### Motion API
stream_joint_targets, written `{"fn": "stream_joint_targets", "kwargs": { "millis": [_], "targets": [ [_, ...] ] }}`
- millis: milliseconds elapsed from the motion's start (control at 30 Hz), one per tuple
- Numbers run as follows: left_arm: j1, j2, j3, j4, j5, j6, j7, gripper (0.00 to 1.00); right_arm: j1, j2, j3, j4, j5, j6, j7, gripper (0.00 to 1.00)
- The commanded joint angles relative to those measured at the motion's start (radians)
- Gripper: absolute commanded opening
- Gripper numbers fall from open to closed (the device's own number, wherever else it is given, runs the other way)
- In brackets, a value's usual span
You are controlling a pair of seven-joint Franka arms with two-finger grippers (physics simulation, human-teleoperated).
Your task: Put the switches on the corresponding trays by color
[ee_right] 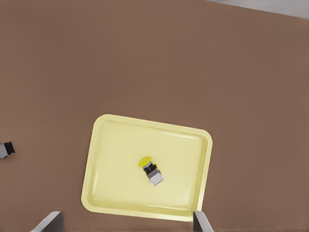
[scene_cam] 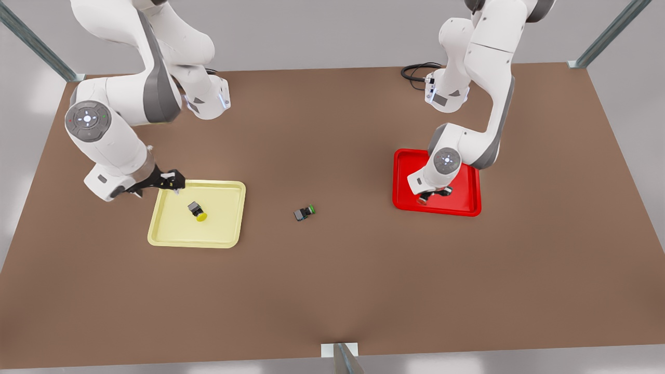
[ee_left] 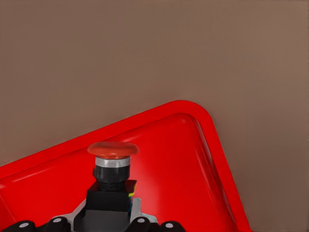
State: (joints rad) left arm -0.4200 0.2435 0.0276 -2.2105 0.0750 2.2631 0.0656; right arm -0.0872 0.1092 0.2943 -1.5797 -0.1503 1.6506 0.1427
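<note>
A green-capped switch (scene_cam: 304, 212) lies on the table (scene_cam: 332, 291) between the yellow tray (scene_cam: 228, 239) and red tray (scene_cam: 402, 179). The left gripper (scene_cam: 434, 194) grips the red switch (ee_left: 112, 166) over the red tray. The right gripper (scene_cam: 174, 180), jaws wide, hangs above the yellow tray's far left corner, the yellow switch (scene_cam: 197, 210) lying inside.

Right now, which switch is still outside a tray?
The green-capped switch, lying on the bare brown table between the trays. The yellow switch lies in the yellow tray; the red switch is in the left gripper over the red tray.

The brown table (scene_cam: 332, 270) carries a yellow tray (scene_cam: 228, 240) beneath the right gripper (scene_cam: 174, 182), a red tray (scene_cam: 467, 208) under the left gripper (scene_cam: 434, 195) — between them a green-capped switch (scene_cam: 304, 212)
</note>
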Motion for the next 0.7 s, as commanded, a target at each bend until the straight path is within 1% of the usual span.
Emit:
{"fn": "stream_joint_targets", "kwargs": {
  "millis": [0, 167, 267, 300, 333, 400, 433, 467, 500, 533, 567, 600, 667],
  "targets": [
    [-0.002, 0.000, 0.000, 0.000, -0.073, -0.001, 0.002, 1.00, 0.007, 0.000, 0.000, -0.003, 0.000, 0.000, 0.001, 1.00],
    [-0.005, -0.035, -0.035, 0.000, -0.076, -0.008, -0.024, 1.00, 0.006, 0.000, 0.000, -0.005, 0.000, -0.014, 0.005, 1.00],
    [0.001, -0.130, -0.035, 0.012, -0.076, -0.014, -0.073, 1.00, 0.006, 0.001, 0.000, -0.005, 0.000, -0.014, 0.005, 1.00],
    [0.000, -0.153, -0.035, 0.058, -0.076, -0.063, -0.101, 1.00, 0.004, 0.000, 0.000, -0.005, 0.000, -0.014, 0.005, 1.00],
    [0.010, -0.142, -0.032, 0.247, -0.076, -0.278, -0.119, 1.00, 0.004, 0.001, 0.000, -0.005, 0.000, -0.014, 0.005, 1.00],
    [0.082, -0.141, -0.026, 0.457, -0.072, -0.488, -0.118, 1.00, 0.004, 0.001, 0.000, -0.005, 0.000, -0.015, 0.008, 1.00],
    [0.153, -0.142, -0.023, 0.552, -0.070, -0.563, -0.106, 1.00, 0.004, 0.000, 0.000, -0.003, 0.000, -0.015, 0.008, 1.00],
    [0.191, -0.159, -0.003, 0.575, -0.069, -0.599, -0.101, 1.00, 0.004, 0.000, 0.000, -0.003, 0.000, -0.015, 0.008, 1.00],
    [0.193, -0.159, 0.028, 0.641, -0.009, -0.683, -0.099, 1.00, 0.003, 0.000, 0.000, -0.002, 0.000, -0.015, 0.008, 1.00],
    [0.247, -0.180, 0.035, 0.676, 0.006, -0.734, -0.095, 1.00, 0.003, -0.002, 0.000, -0.002, 0.000, -0.015, 0.008, 1.00],
    [0.329, -0.242, 0.041, 0.663, -0.018, -0.757, -0.058, 1.00, 0.003, -0.002, 0.000, 0.001, 0.000, -0.015, 0.008, 1.00],
    [0.346, -0.259, 0.106, 0.663, -0.066, -0.772, 0.026, 1.00, 0.001, -0.003, 0.000, 0.003, 0.000, -0.015, 0.008, 1.00],
    [0.339, -0.257, 0.107, 0.663, -0.063, -0.792, -0.021, 1.00, 0.001, -0.005, 0.000, 0.006, 0.000, -0.015, 0.008, 1.00]
  ]
}}
